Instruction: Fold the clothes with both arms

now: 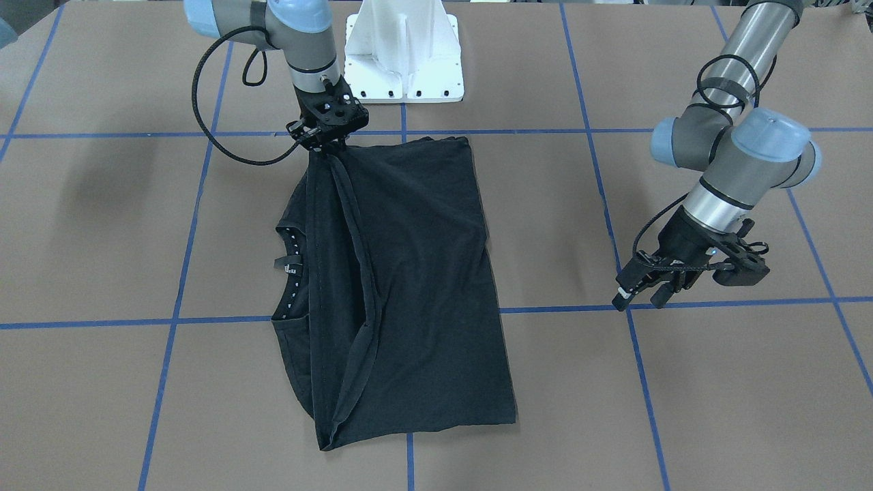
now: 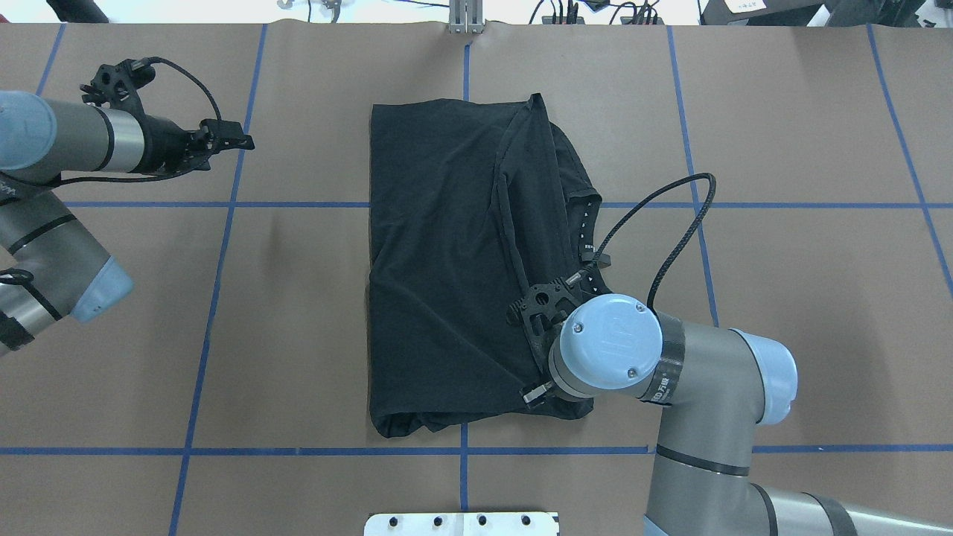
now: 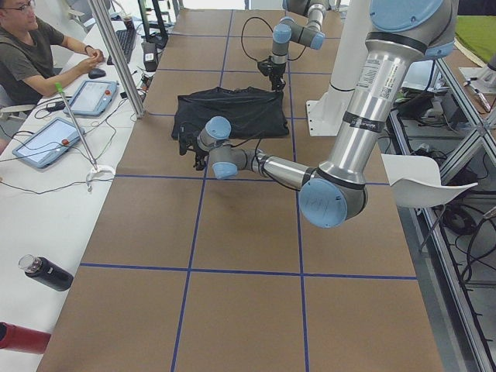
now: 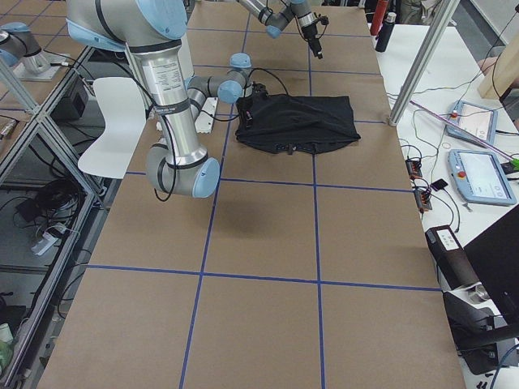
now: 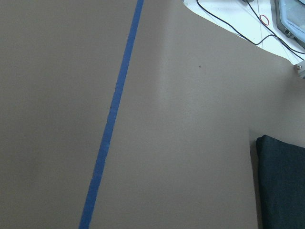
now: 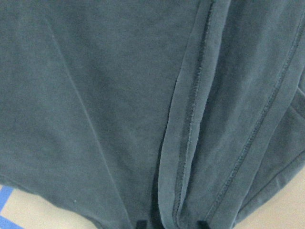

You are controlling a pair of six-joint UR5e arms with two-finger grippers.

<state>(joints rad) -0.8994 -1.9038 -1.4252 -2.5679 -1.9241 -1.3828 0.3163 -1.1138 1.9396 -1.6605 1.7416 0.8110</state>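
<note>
On the overhead view, my left arm (image 2: 74, 141) reached in at the far left, well apart from the cloth. The left gripper (image 1: 640, 299) hung over bare brown table (image 2: 298, 335) near a blue tape line (image 2: 216, 298), its fingers apart with nothing between them. In the middle lay the black T-shirt (image 2: 439, 260), flat on the table and folded lengthwise, with one long hem running down it and the collar (image 2: 588, 231) showing at its right side. Over that side, at the shirt's near edge, my right arm (image 2: 700, 372) pointed down. The right gripper (image 1: 326, 141) was part open above the folded hem, with the fabric still lying below it.
</note>
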